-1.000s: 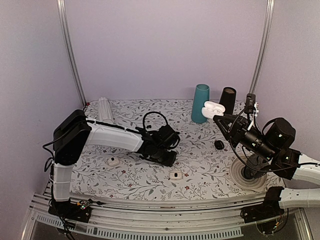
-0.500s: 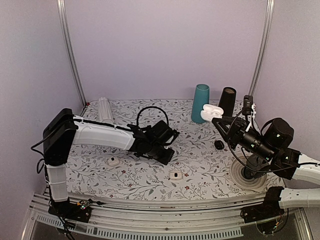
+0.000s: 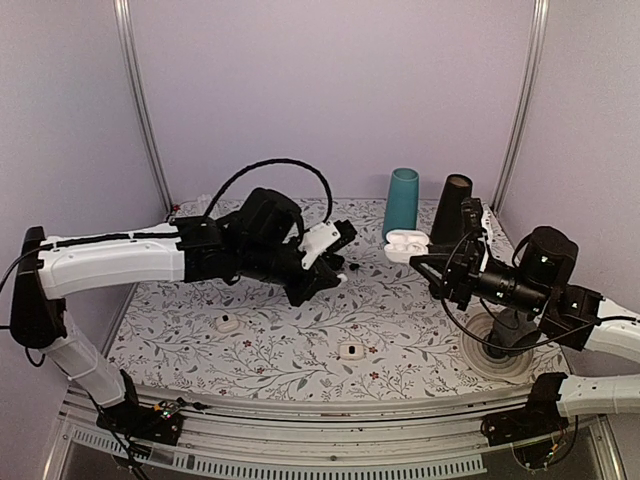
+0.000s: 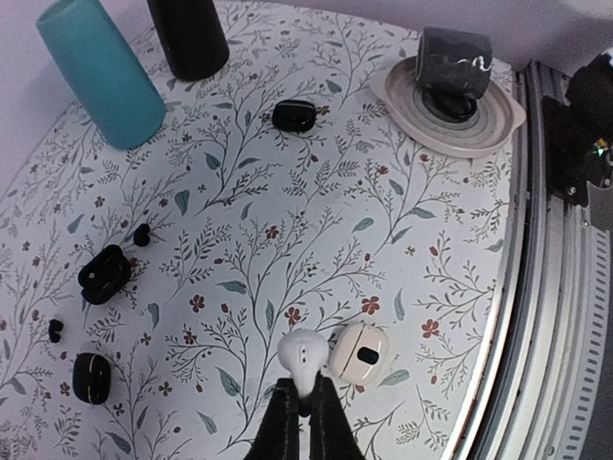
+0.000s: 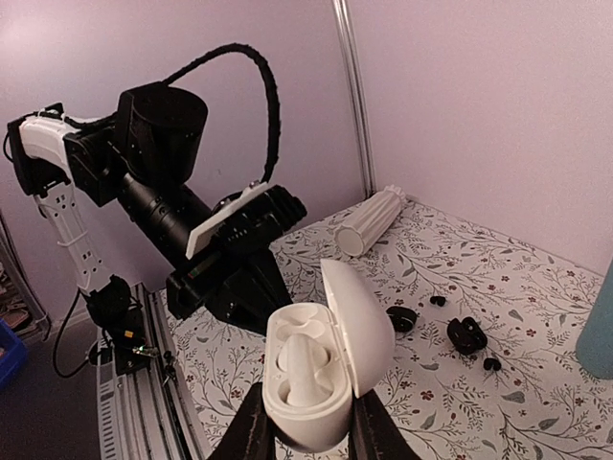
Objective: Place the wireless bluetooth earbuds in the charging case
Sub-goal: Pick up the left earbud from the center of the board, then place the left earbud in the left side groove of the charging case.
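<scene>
Left gripper (image 4: pixel 303 395): jaws were nearly together, clamped on a white earbud (image 4: pixel 305 356), its stem hidden between the fingers. Just right of the tips, farther off, lay a white piece (image 4: pixel 360 353) with a dark spot. Right gripper (image 5: pixel 308 426): jaws were spread, clamping the case (image 5: pixel 330 335), lid up. A second earbud (image 5: pixel 303 369) sat inside, and the case bottom was cut off.

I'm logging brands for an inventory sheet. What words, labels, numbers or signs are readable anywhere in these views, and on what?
White script on the dark mug standing on the ridged plate: too small and blurred to read.
The charging case, the earbud, the teal cup and the black cup: no lettering shows.
Nothing else bears readable text.
</scene>
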